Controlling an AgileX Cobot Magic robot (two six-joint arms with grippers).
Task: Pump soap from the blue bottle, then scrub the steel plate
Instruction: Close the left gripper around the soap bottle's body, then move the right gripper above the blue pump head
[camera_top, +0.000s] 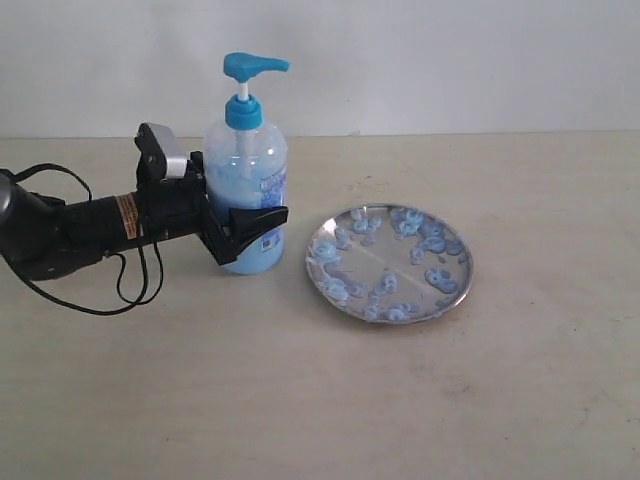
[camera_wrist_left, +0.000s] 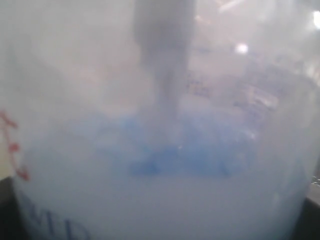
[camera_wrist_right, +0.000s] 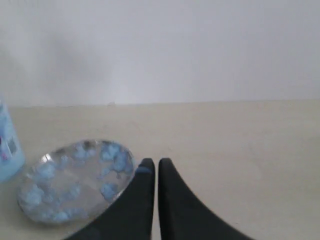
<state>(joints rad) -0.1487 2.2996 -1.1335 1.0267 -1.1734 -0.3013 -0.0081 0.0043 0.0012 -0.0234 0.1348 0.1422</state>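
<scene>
The blue bottle (camera_top: 247, 190) stands upright left of centre, its bright blue pump head (camera_top: 252, 68) pointing right. My left gripper (camera_top: 243, 228) reaches in from the left and is shut on the bottle's body; in the left wrist view the blue bottle (camera_wrist_left: 160, 150) fills the frame, with pale soap (camera_wrist_left: 175, 155) seen through it. The steel plate (camera_top: 390, 262) lies right of the bottle, speckled with blue soap blobs (camera_top: 440, 282). My right gripper (camera_wrist_right: 157, 167) is shut and empty, held up well away from the steel plate (camera_wrist_right: 75, 180); it is outside the exterior view.
A beige table (camera_top: 330, 400) carries everything, with a pale wall (camera_top: 450, 60) behind it. The left arm's black cables (camera_top: 130, 290) loop onto the table at the left.
</scene>
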